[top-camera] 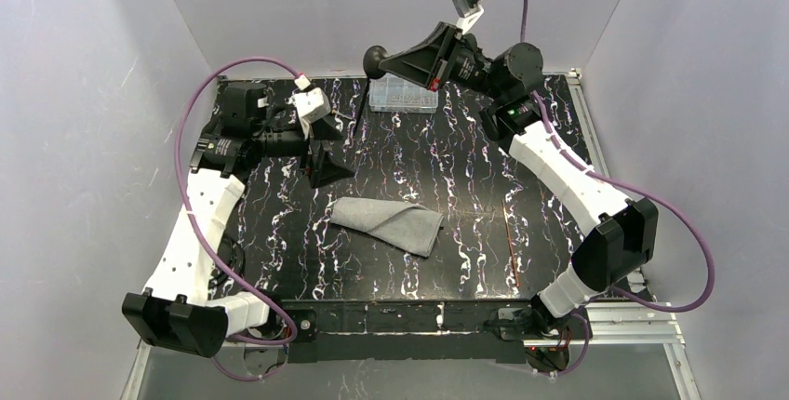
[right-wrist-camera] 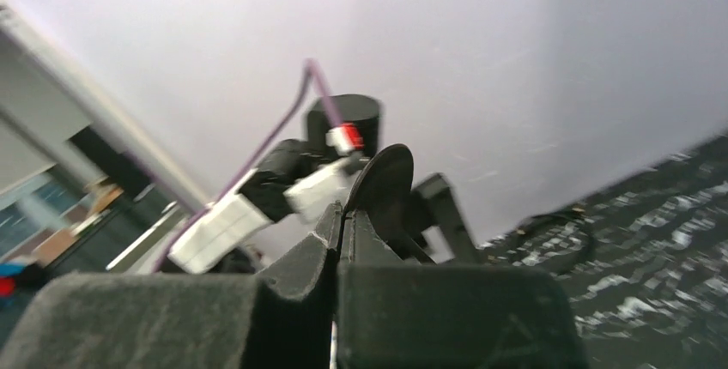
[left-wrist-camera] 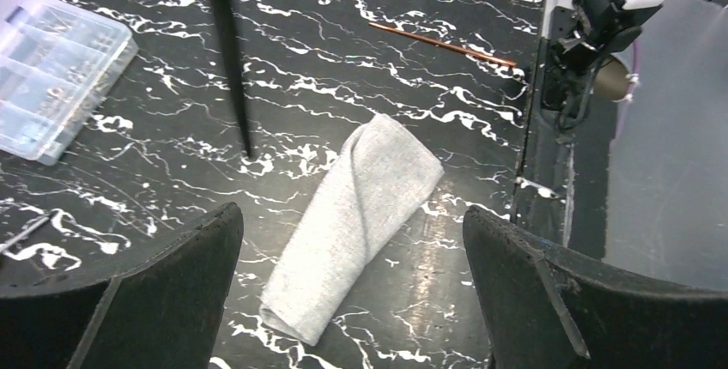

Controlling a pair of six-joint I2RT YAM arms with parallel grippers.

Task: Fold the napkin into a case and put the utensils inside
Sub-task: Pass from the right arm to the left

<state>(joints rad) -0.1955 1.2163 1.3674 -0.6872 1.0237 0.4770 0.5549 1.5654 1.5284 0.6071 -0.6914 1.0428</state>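
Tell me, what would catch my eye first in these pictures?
Probably the folded grey napkin in the middle of the black marbled table. Then the right gripper, raised at the far side and shut on a dark spoon held head-up, while the left gripper hangs open over the napkin.

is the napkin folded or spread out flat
Folded. The napkin lies as a narrow layered bundle, not a flat square; the left wrist view shows a rounded fold at one end.
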